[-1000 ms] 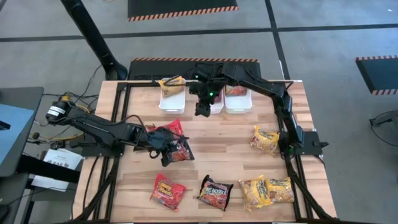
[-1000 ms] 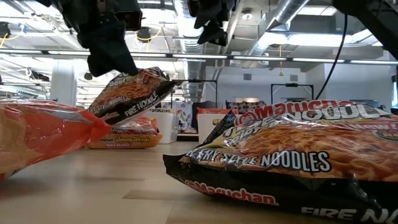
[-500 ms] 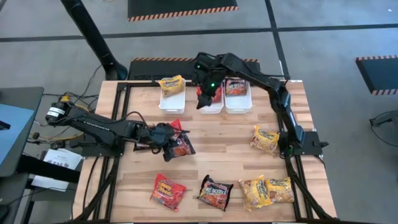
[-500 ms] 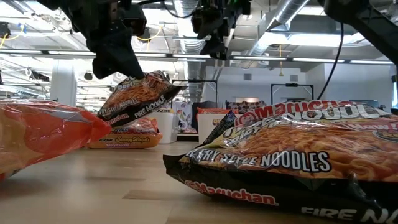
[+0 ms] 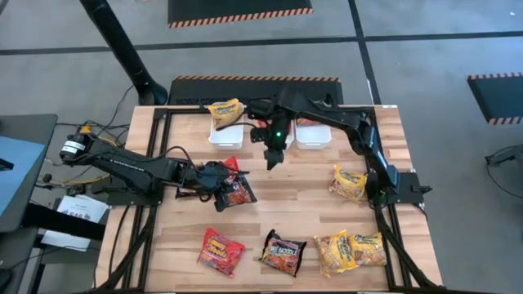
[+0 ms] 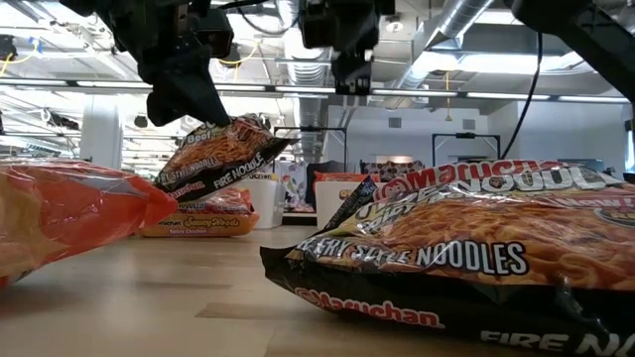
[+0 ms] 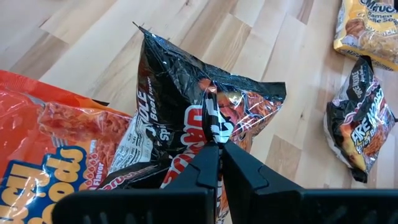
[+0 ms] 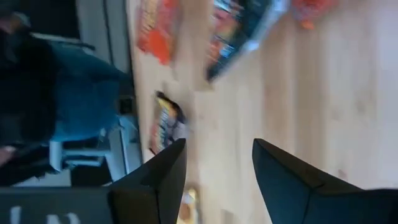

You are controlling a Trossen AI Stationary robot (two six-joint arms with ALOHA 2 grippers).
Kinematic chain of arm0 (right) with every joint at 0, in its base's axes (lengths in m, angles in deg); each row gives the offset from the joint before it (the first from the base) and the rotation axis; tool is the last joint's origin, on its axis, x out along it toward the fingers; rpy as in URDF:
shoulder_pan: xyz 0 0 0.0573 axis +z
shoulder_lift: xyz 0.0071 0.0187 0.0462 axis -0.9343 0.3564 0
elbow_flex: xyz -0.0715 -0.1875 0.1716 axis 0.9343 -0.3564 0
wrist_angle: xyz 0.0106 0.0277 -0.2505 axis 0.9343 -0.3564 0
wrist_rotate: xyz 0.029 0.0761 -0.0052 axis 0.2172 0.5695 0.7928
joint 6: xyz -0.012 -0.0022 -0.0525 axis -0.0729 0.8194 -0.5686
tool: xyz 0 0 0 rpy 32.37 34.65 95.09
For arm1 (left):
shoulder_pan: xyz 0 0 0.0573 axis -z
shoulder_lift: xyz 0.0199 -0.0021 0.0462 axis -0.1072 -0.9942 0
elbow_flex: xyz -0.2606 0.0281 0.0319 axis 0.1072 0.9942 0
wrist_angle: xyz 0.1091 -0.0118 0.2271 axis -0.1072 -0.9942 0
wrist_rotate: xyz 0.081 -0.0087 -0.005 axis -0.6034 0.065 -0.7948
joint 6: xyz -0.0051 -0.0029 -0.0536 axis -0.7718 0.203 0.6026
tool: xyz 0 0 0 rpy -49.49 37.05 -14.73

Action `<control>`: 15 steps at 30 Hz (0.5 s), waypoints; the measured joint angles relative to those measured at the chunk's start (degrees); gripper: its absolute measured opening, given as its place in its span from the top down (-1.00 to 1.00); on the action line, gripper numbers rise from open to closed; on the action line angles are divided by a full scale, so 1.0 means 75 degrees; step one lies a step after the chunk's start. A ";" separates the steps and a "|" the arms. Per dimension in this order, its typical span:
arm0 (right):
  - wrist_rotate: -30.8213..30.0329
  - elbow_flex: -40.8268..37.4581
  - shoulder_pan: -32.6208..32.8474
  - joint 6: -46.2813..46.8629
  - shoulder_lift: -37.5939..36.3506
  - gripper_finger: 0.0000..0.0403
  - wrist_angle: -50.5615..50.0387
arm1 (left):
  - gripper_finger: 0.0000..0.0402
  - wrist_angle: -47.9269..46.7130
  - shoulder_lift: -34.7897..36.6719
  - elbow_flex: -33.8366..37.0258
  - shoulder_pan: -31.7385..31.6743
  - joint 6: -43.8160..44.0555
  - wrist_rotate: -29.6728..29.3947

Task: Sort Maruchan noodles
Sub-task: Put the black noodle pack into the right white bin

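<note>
My left gripper (image 5: 219, 189) is shut on a dark Maruchan noodle packet (image 5: 239, 193), held left of the table's middle, above a red packet (image 5: 230, 168). The low view shows that dark packet (image 6: 213, 151) tilted in the air under the left gripper (image 6: 189, 99). My right gripper (image 5: 272, 157) hangs open in the air just near of the white bins, with nothing between its fingers (image 8: 158, 180). Along the near edge lie a red packet (image 5: 221, 250), a dark packet (image 5: 283, 252) and two yellow packets (image 5: 350, 250). A third yellow packet (image 5: 347, 182) lies at the right. My left gripper pinches a crumpled fold of the dark packet's wrapper (image 7: 215, 132) between its two shut fingers. The fingers slant down from the table's left side. The packet is lifted clear of the table and hangs tilted from the fingers.
Three white bins stand in a row at the far edge: the left bin (image 5: 226, 133) holds a yellow packet (image 5: 225, 109), the right bin (image 5: 313, 135) holds a reddish one, and my right arm covers most of the middle bin. Bare wood lies mid-table.
My right gripper has come from over the bins toward the table's near edge, sinking and tipping further down, with its fingers still open.
</note>
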 joint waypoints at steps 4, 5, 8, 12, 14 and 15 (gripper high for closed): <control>-0.0085 -0.0004 0.0236 0.0094 -0.0324 -0.03 -0.0025 | 1.00 0.0000 0.0000 0.0000 -0.0006 0.0019 -0.0001; -0.0149 -0.0008 0.0292 0.0077 -0.0378 -0.03 -0.0010 | 1.00 0.0000 0.0000 0.0000 -0.0006 0.0020 -0.0002; -0.0251 -0.0030 0.0421 0.0103 -0.0507 -0.03 -0.0020 | 1.00 0.0000 0.0000 0.0000 -0.0006 0.0028 -0.0003; -0.0744 -0.0024 0.0573 0.0150 -0.0820 -0.03 -0.0023 | 1.00 0.0000 0.0000 0.0000 -0.0006 0.0026 -0.0003; -0.1090 -0.0021 0.0627 0.0160 -0.0941 -0.03 -0.0023 | 1.00 0.0000 0.0000 0.0000 -0.0006 0.0026 0.0000; -0.1233 -0.0023 0.0628 0.0160 -0.1013 -0.02 -0.0023 | 1.00 0.0000 0.0000 0.0000 -0.0006 0.0026 0.0005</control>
